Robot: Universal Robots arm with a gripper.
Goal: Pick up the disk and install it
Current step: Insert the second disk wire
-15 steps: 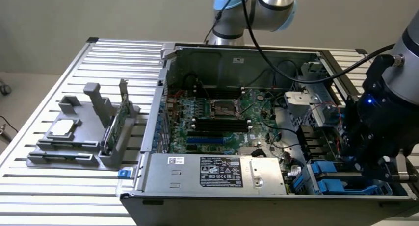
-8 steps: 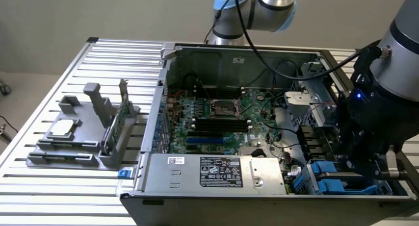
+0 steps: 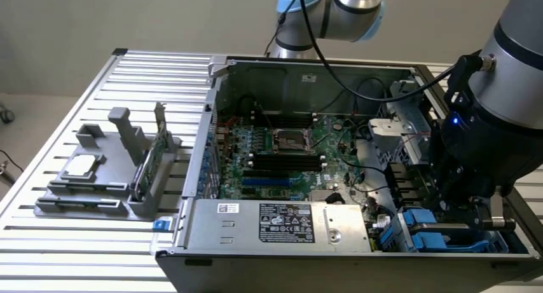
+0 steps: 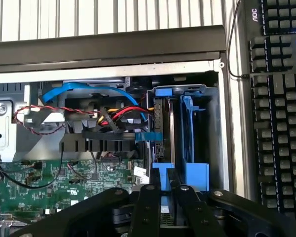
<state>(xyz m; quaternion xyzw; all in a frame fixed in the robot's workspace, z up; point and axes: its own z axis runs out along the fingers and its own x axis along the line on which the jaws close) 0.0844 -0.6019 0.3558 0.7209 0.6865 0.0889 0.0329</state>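
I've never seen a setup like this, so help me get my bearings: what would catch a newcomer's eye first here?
Probably the open computer case on the slatted metal table, its green circuit board laid bare. Next, the big dark robot arm reaching into the case at the exterior view's right, its gripper down at the thin grey disk between the bright blue holders of its bay. In the wrist view a black keyboard lies beside the case.
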